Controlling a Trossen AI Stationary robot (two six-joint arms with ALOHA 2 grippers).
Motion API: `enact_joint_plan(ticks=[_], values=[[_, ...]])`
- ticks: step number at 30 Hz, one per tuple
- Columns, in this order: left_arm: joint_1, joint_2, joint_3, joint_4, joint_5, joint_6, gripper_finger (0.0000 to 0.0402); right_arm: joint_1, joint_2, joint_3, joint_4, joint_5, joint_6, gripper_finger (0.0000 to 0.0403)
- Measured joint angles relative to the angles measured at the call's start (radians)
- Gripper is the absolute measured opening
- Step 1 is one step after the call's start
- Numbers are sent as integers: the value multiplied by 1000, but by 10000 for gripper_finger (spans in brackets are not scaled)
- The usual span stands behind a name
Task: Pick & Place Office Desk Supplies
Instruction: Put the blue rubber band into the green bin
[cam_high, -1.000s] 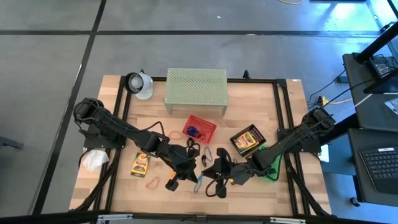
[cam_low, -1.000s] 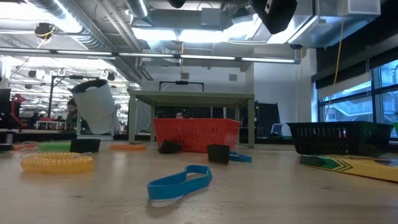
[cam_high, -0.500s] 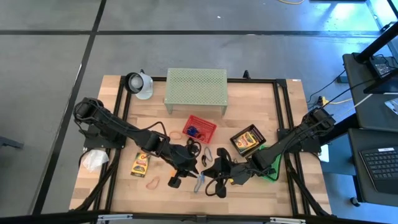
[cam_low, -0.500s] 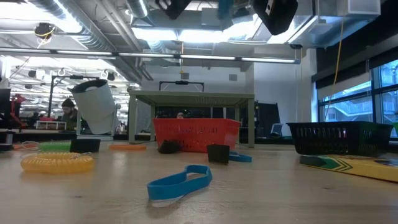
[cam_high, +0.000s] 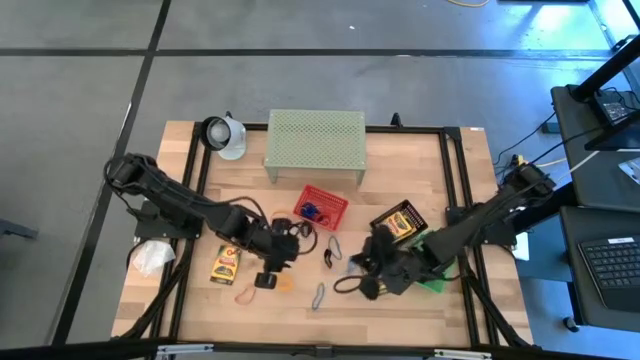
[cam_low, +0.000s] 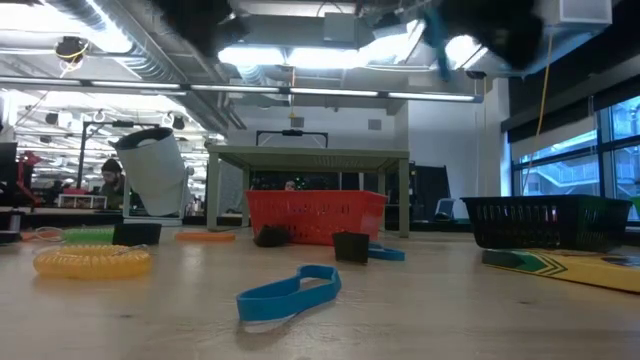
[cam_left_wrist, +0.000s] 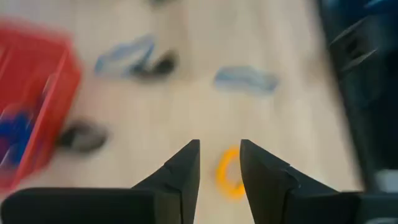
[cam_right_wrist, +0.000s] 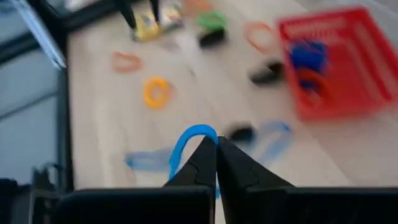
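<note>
The right gripper (cam_right_wrist: 216, 144) is pinched shut on a blue loop (cam_right_wrist: 186, 142), apparently lifted off the surface (cam_high: 300, 305). The left gripper (cam_left_wrist: 219, 163) hangs part open and empty above a yellow ring (cam_left_wrist: 227, 173).
</note>
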Motion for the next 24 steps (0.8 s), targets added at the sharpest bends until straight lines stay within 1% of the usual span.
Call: enact_joint_plan(ticks=[2,4,7,9,12,15,20,24], values=[[-25,5,-20,-48,-52,-24,99,21,-44,0,-136,2,96,0],[-54,4,-61,-42,-83,-26,93,49,-82,0,-286,3,212,0],[-96,-31,-155,88,-140,-44,86,103,-126,0,-496,-20,410,0],[-111,-64,-229,169,-153,-73,84,153,-140,0,-613,-60,539,0],[-121,-120,-334,280,-169,-137,85,219,-141,0,-713,-130,691,0],[-126,-180,-405,356,-170,-190,88,272,-139,0,-774,-194,810,0],[-146,-242,-448,335,-170,-236,84,327,-134,0,-837,-233,931,0],[-180,-246,-458,280,-169,-270,79,343,-102,0,-903,-316,1007,0]])
